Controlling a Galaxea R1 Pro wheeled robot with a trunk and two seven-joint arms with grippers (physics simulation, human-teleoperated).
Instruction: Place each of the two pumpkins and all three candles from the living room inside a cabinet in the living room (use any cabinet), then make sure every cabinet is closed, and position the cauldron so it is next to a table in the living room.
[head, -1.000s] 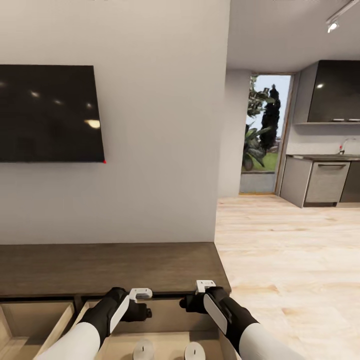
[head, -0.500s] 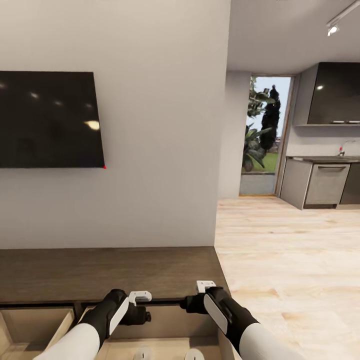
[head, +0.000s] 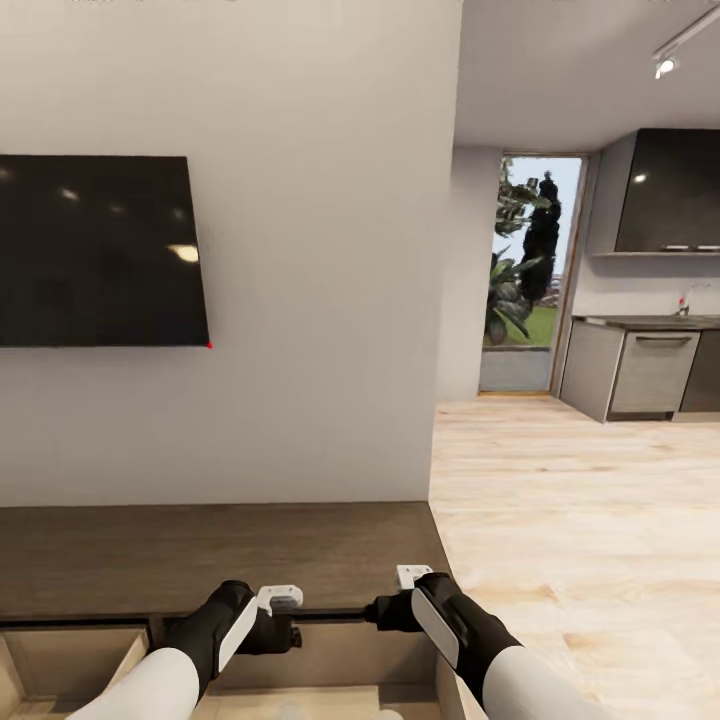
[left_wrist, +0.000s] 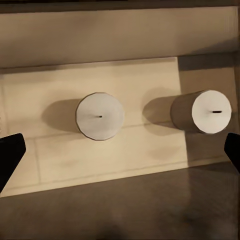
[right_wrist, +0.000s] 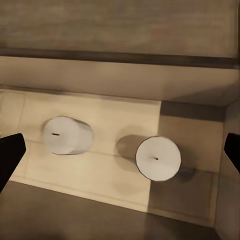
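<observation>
The long dark-brown cabinet (head: 220, 555) stands against the wall below me, with its drawers pulled out. Two white candles (left_wrist: 100, 116) (left_wrist: 202, 111) stand on the pale beige floor of the right drawer (head: 330, 650). The right wrist view looks down on the same pair of candles (right_wrist: 66, 135) (right_wrist: 158, 158). My left gripper (left_wrist: 120, 155) hangs open above them, as does my right gripper (right_wrist: 120, 152), and neither holds anything. In the head view both grippers (head: 278, 612) (head: 400, 590) hover over the drawer's back edge. The pumpkins, cauldron and table are out of view.
A black TV (head: 100, 250) hangs on the wall above the cabinet. A second open drawer (head: 70, 660) lies to the left. Light wooden floor (head: 580, 520) stretches to the right toward a glass door (head: 525, 270) and grey kitchen units (head: 650, 370).
The head view has risen: the TV and cabinet sit lower in the picture, and the candles have slid off its bottom edge. Both arms hold about the same place.
</observation>
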